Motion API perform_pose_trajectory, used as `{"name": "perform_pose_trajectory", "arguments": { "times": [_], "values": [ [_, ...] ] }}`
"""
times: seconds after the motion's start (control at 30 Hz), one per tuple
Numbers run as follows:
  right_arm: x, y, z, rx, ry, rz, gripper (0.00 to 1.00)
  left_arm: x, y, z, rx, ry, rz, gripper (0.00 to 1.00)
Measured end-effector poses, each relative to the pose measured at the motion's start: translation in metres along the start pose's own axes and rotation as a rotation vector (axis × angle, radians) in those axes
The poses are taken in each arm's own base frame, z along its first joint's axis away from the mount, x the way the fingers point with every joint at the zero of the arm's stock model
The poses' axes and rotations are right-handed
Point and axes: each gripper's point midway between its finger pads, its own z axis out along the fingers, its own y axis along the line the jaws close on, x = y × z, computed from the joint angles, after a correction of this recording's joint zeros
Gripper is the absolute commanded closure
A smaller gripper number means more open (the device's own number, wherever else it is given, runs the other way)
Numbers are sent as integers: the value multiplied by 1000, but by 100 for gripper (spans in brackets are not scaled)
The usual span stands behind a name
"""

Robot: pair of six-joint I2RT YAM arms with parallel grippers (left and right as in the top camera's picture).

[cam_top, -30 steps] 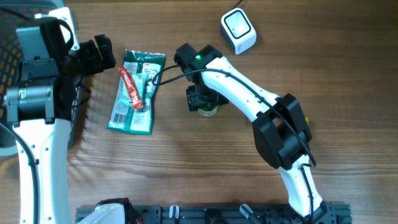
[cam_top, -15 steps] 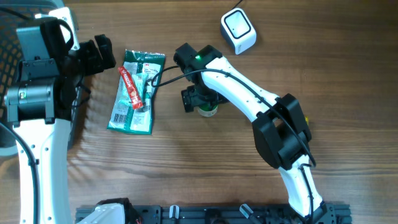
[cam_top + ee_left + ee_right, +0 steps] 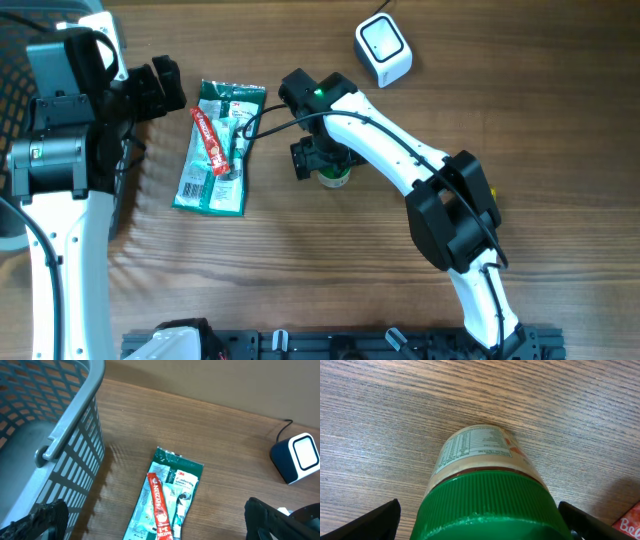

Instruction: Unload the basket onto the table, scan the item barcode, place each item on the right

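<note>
Fingertips point(image 3: 375, 521) of the right gripper point(image 3: 322, 160) stand spread wide, one on each side of a jar point(image 3: 479, 457), and the right wrist view shows a sliver of bare wood between the left tip and the ribbed green lid point(image 3: 487, 505); on the other side the gap is too thin to judge, so the jaws straddle the jar rather than clamp it. The jar stands lid-up on the wooden table point(image 3: 300, 270), its pale printed label (rows of small text, too fine to read) turned toward the wrist camera, and no barcode can be made out there. From above, only an edge of green lid peeks out under the gripper, roughly mid-table, with the white arm reaching back to the near right edge. The white scanner point(image 3: 383, 50) sits well apart from the jar, toward the far side, its dark cable point(image 3: 285, 424) trailing off behind it. To the jar's left lies a flat green packet point(image 3: 215, 150) with a red sachet point(image 3: 210, 140) resting diagonally across it — both flat on the wood, near the jar but not touching it. Farther left, the left gripper point(image 3: 168, 85) hovers beside the packet, jaws wide apart and holding nothing, just next to a grey slatted basket point(image 3: 60, 425) at the table's left edge.
</note>
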Motion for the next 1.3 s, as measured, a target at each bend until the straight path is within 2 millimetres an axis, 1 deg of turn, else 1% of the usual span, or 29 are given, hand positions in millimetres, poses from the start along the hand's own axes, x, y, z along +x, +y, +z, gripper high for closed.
{"name": "perform_pose_trajectory", "arguments": {
  "times": [0.33,0.53,0.7,0.83,0.93,0.97,1.07,1.13,1.17,1.2,1.3],
  "values": [
    [-7,2,0,-9,-30,18,0,0,0,0,0,0,0,0],
    [-13,-11,0,-1,-32,135,0,0,0,0,0,0,0,0],
    [-13,-12,1,-14,-24,160,0,0,0,0,0,0,0,0],
    [-10,-12,13,-15,-17,174,2,0,0,0,0,0,0,0],
    [-11,-11,15,-18,-23,179,12,0,0,0,0,0,0,0],
    [-12,-11,15,-19,-24,182,14,0,0,0,0,0,0,0],
    [-11,-11,15,-21,-23,185,15,0,0,0,0,0,0,0],
    [-12,-10,15,-23,-26,185,24,0,0,0,0,0,0,0],
    [-12,-10,15,-25,-26,189,27,0,0,0,0,0,0,0],
    [-12,-10,15,-26,-27,189,33,0,0,0,0,0,0,0],
    [-12,-9,15,-28,-27,195,35,0,0,0,0,0,0,0]
  ]
}}
